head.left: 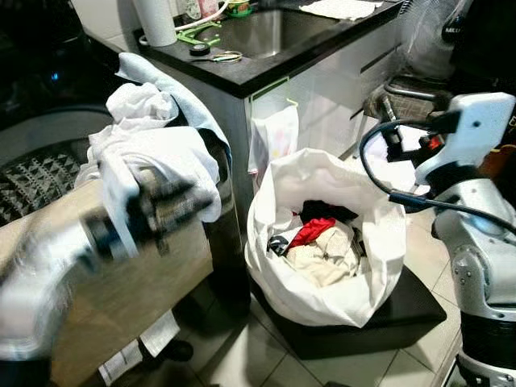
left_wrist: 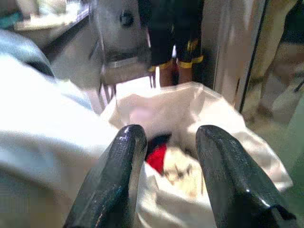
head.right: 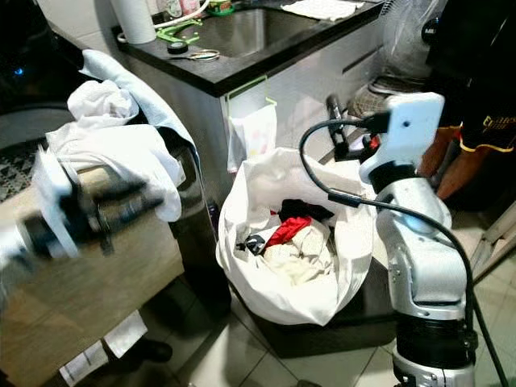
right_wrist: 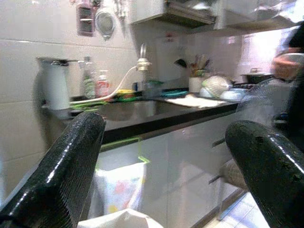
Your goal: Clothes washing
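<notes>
A: Your left gripper (head.left: pixel 173 201) has white clothes (head.left: pixel 153 153) bunched behind it at nine o'clock; from the wrist, nothing sits between the fingers (left_wrist: pixel 114 180), which stand open.

B: So lift clear before swinging. The laundry bag (head.left: pixel 322 242) sits at the centre.

A: Right gripper (right_wrist: pixel 166 156) is raised at three o'clock, spread wide, holding nothing. I'd keep it out.

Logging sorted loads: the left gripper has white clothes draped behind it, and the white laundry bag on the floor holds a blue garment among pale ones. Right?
Not quite. The garment in the white laundry bag is red, not blue, as the left eye view shows. The rest stands: white clothes drape behind the left gripper.
</notes>
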